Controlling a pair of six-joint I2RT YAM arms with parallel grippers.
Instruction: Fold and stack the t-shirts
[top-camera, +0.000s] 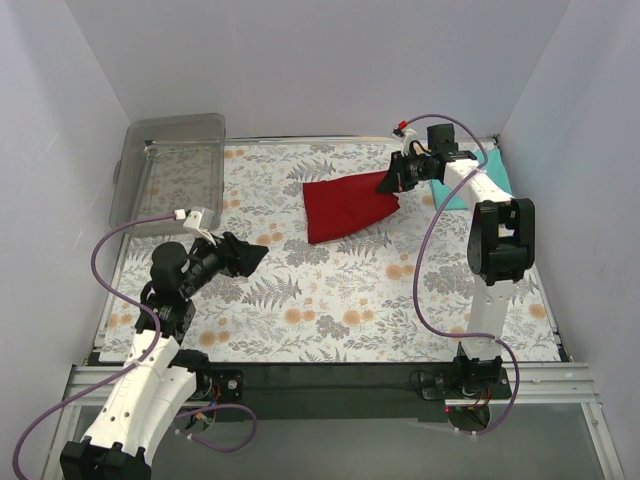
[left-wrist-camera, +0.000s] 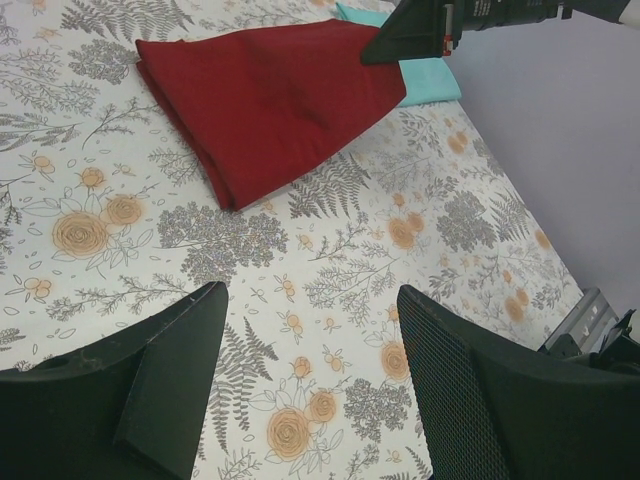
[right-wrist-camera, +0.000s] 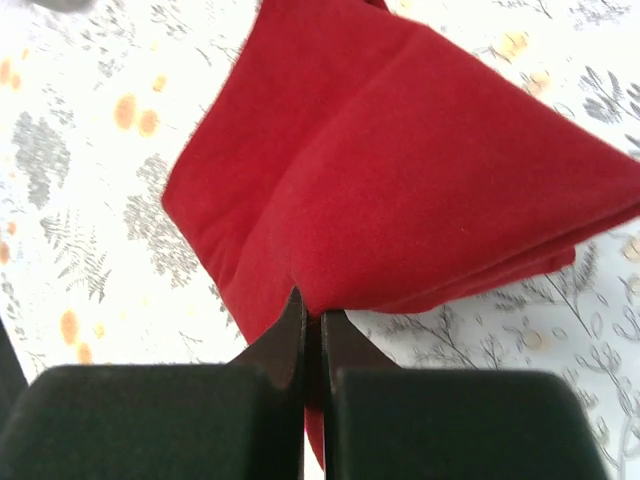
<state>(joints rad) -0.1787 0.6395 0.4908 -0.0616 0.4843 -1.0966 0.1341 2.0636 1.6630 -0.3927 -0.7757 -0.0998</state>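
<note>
The folded deep red t-shirt (top-camera: 345, 205) lies at the back middle of the floral table; it also shows in the left wrist view (left-wrist-camera: 265, 95) and the right wrist view (right-wrist-camera: 420, 170). My right gripper (top-camera: 388, 182) is shut on the red shirt's right corner, jaws pinched on the cloth (right-wrist-camera: 312, 318), lifting that edge slightly. The teal t-shirt (top-camera: 497, 172) lies at the back right, mostly hidden behind the right arm; a strip shows in the left wrist view (left-wrist-camera: 425, 75). My left gripper (top-camera: 252, 255) is open and empty over the table's left middle (left-wrist-camera: 312, 330).
A clear plastic bin (top-camera: 170, 165) stands at the back left. White walls close in the table on three sides. The floral tablecloth (top-camera: 330, 300) covers the surface between the arms. The black front rail (top-camera: 330, 375) runs along the near edge.
</note>
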